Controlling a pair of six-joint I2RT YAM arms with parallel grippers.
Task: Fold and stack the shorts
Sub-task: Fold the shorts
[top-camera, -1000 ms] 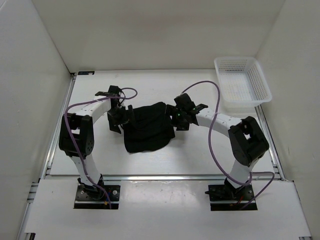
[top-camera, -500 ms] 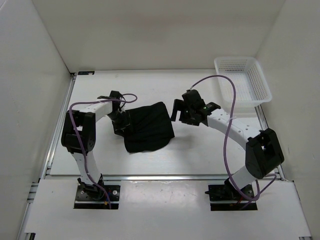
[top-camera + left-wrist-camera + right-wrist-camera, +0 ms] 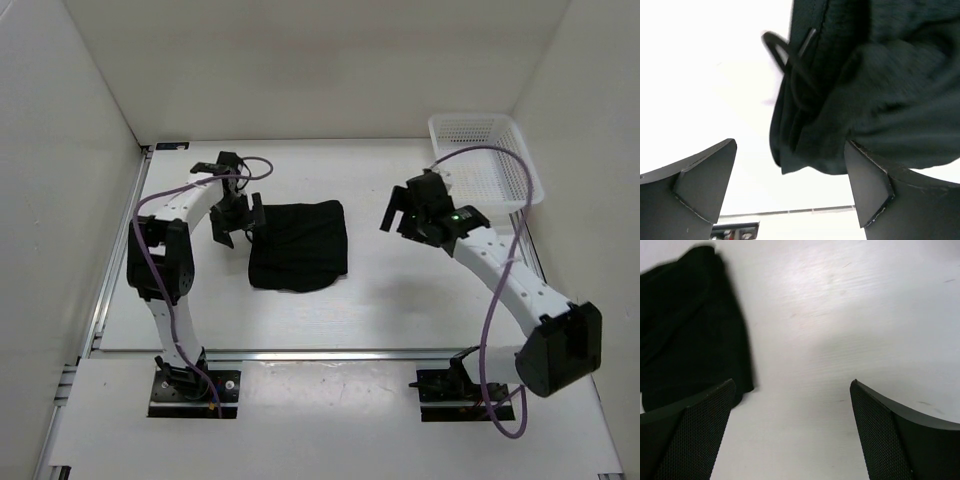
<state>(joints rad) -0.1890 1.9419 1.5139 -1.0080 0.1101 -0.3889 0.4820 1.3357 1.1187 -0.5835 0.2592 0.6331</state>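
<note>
Shorts point(image 3: 298, 245): 1 black pair, folded into a compact, roughly square bundle lying flat on the white table point(image 3: 400, 310), a little toward 9 o'clock from the table's middle in the top view.
Shorts, left wrist view point(image 3: 875, 80): a thick, rumpled folded edge fills the upper right, with a thin black cord loop point(image 3: 785, 55) lying out from it onto the table at 9 o'clock.
Shorts, right wrist view point(image 3: 685, 325): dark fabric at 10 o'clock of the picture, with bare table across the rest.
Left gripper point(image 3: 238, 222): released, its 2 fingers spread wide and holding nothing; it sits at 9 o'clock of the bundle, just beside the fabric's edge. Whether a finger touches the cloth cannot be told.
Left gripper, own camera point(image 3: 790, 145): the near corner of the bundle shows between the 2 spread fingertips and beyond them.
Right gripper point(image 3: 398, 208): released, fingers wide and empty; it hangs at 3 o'clock of the shorts, apart from them, between the bundle and the basket.
Right gripper, own camera point(image 3: 792, 385): only bare table between the fingers.
Basket point(image 3: 485, 170): white plastic mesh, at the table's 2 o'clock corner, well apart from the shorts.
</note>
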